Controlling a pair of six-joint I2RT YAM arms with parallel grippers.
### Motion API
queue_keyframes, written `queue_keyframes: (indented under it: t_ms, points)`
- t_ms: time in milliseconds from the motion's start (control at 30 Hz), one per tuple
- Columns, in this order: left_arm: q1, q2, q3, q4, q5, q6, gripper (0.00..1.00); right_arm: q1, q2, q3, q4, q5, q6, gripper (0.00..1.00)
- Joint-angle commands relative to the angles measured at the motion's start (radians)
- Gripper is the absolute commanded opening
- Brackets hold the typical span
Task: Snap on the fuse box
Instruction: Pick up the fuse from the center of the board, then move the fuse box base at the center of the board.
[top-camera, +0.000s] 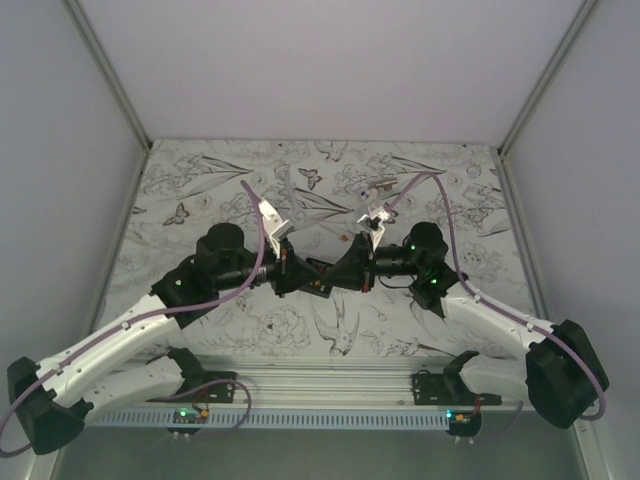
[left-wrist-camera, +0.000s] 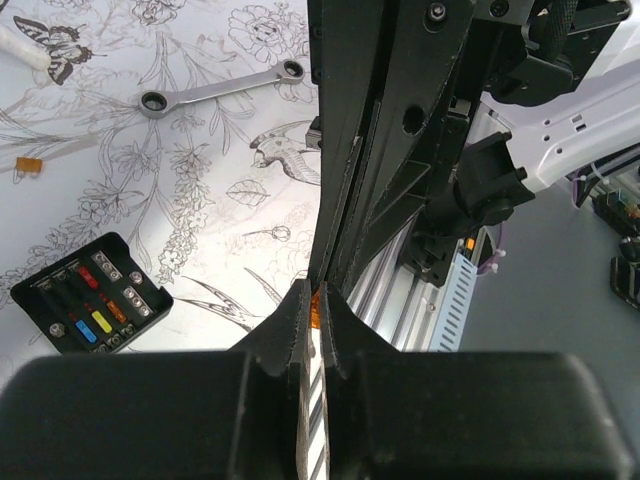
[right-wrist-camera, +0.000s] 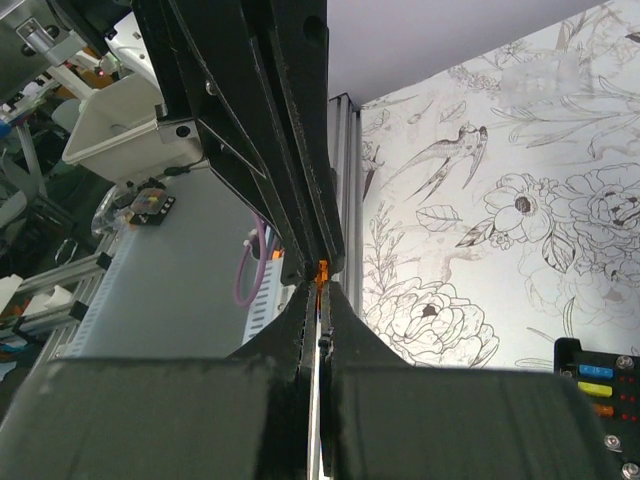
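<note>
The 2 arms meet tip to tip above the middle of the worktop (top-camera: 200, 190). The left fingers (left-wrist-camera: 285, 335) are clenched to a thin slit, and a small orange piece (left-wrist-camera: 318, 306) sits pinched between their tips. The right fingers (right-wrist-camera: 295, 325) are pressed together. The orange piece lies right at their tips as well, but I cannot tell whether they grip it too.

The fuse box (left-wrist-camera: 90, 305) lies flat on the worktop, below the joined fingers and apart from both. Its face is up, showing red, yellow and blue fuses. In the right wrist view only its corner shows, at the bottom right edge.

A silver wrench (left-wrist-camera: 215, 88) lies farther off to the far right. 1 loose orange fuse (left-wrist-camera: 27, 168) rests on the worktop beyond the box.
</note>
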Motion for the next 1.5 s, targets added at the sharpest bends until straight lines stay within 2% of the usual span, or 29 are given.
queue_keyframes:
  t_ms: [0, 133, 233, 300, 467, 667, 767, 1033, 1267, 1467]
  points:
    - [0.004, 0.024, 0.002, 0.01, 0.044, 0.0, 0.0, 0.005, 0.0, 0.01, 0.083, -0.001, 0.027, 0.0]
    - [0.004, 0.014, -0.017, 0.008, -0.005, -0.012, 0.0, 0.005, 0.0, 0.012, 0.052, 0.015, 0.006, 0.03]
    - [0.007, 0.01, -0.021, -0.032, -0.066, -0.025, 0.0, 0.005, -0.004, 0.02, -0.028, 0.063, -0.029, 0.32]
    - [0.01, 0.014, -0.013, -0.082, -0.112, -0.032, 0.0, 0.004, -0.004, 0.021, -0.062, 0.093, -0.045, 0.37]
    - [0.018, 0.043, 0.008, -0.199, -0.24, -0.057, 0.0, 0.004, 0.015, 0.044, -0.204, 0.244, -0.095, 0.4]
    - [0.036, 0.134, 0.073, -0.351, -0.371, -0.084, 0.0, 0.005, 0.092, 0.092, -0.43, 0.575, -0.155, 0.49]
    - [0.04, 0.203, 0.123, -0.415, -0.417, -0.094, 0.0, 0.005, 0.169, 0.146, -0.504, 0.675, -0.185, 0.5]
    - [0.05, 0.335, 0.218, -0.519, -0.494, -0.114, 0.0, 0.003, 0.503, 0.404, -0.576, 0.778, -0.243, 0.52]
    - [0.067, 0.439, 0.283, -0.595, -0.53, -0.123, 0.0, 0.004, 0.702, 0.543, -0.598, 0.702, -0.243, 0.5]
    - [0.07, 0.463, 0.295, -0.606, -0.521, -0.14, 0.0, 0.004, 0.746, 0.542, -0.625, 0.569, -0.214, 0.46]
